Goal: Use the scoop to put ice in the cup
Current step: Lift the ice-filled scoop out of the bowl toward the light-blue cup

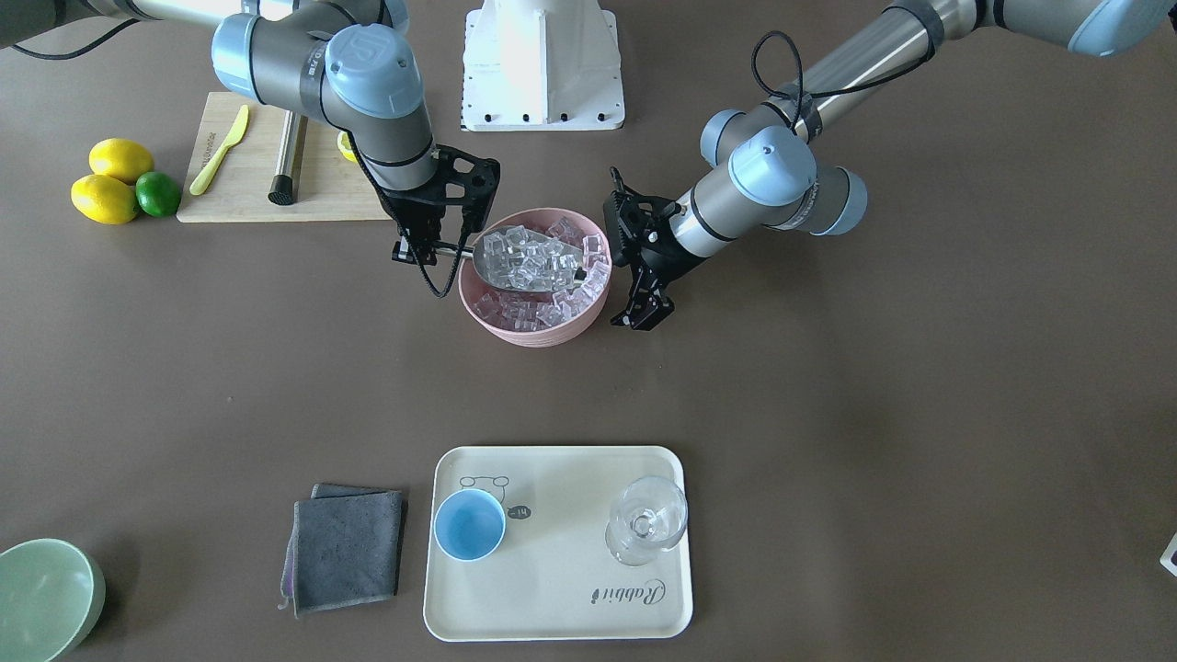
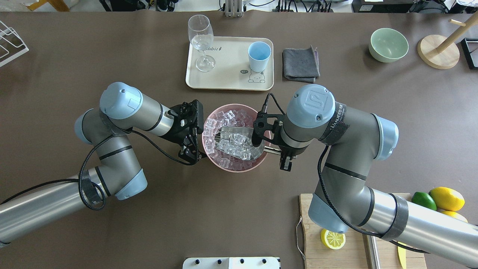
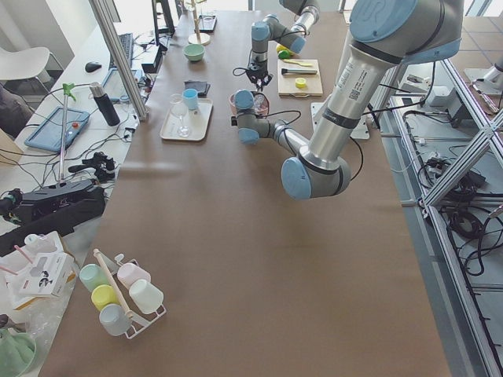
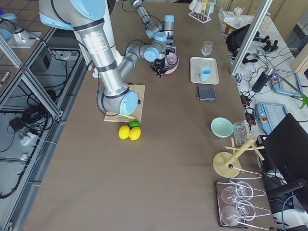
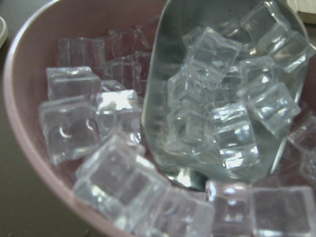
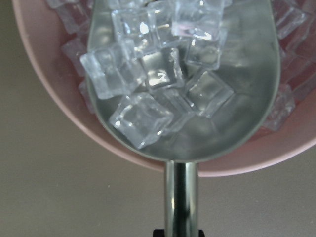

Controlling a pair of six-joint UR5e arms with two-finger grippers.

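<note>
Gleaming steel scoop (image 6: 249,94) brims with clear, glassy ice (image 6: 142,118).

You can read "Rabbit" in dark script on the tray (image 1: 533,588), toward its 5 o'clock corner and upside down from the front-facing camera. A small dark bubble at 3 o'clock of the cup (image 1: 469,524) says "hi~". The right arm's blue joint cap (image 2: 312,100) bears the UR logo. White lettering on its black strap (image 2: 338,116) is too small for you to read.
</note>
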